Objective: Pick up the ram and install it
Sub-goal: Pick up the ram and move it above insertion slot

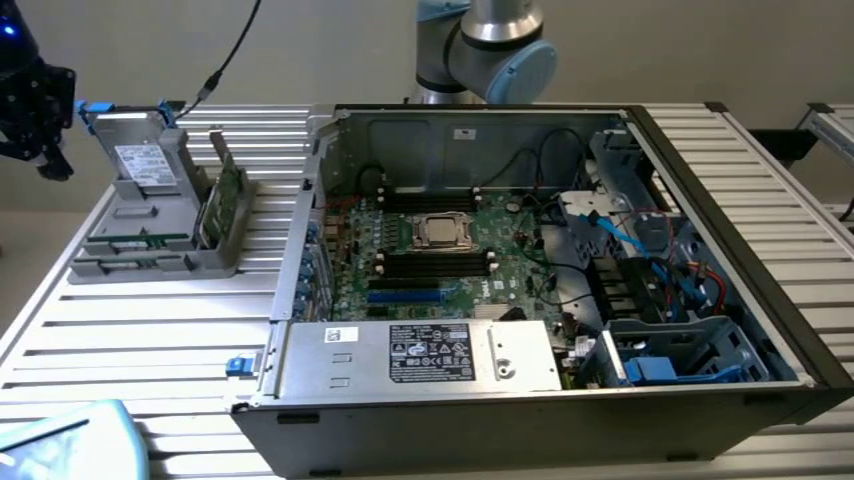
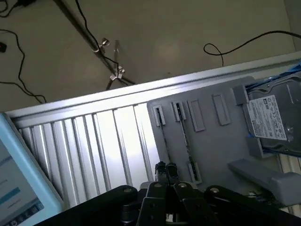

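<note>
This looks like a robotics lab or test workshop, not a home or an office. A grey-and-blue robot arm (image 1: pixel 487 50) rises behind a tabletop (image 1: pixel 134 340) built of ribbed aluminium profile. On it lies a desktop computer case (image 1: pixel 534 430) with its side panel off, baring the motherboard (image 1: pixel 454 270), the power supply (image 1: pixel 414 355) and tangled wiring. Just beside the case, a grey slotted fixture (image 1: pixel 134 255) holds a hard drive (image 1: pixel 144 165) as if laid out for a trial. In the wrist view, loose black cables (image 2: pixel 247 41) trail over a plain floor (image 2: pixel 164 28), near what may be a tripod's legs (image 2: pixel 89 40).
</note>
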Robot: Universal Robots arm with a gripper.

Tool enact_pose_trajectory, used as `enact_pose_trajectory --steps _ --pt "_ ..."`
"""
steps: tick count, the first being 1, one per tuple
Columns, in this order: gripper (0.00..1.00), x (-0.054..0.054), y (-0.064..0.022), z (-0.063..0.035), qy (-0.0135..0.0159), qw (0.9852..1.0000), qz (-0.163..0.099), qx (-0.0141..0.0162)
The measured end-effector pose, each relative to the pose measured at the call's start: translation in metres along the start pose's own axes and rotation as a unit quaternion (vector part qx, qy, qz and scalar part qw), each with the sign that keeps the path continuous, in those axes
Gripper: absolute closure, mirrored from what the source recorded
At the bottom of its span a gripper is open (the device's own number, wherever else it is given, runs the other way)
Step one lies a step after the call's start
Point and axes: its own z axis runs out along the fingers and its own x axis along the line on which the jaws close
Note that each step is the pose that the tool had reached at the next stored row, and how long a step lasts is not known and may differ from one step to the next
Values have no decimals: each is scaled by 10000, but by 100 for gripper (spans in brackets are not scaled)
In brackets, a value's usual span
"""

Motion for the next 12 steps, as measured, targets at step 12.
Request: enact_pose_trajectory --steps 12 --pt "89 -5 -21 5 88 9972 -745 41"
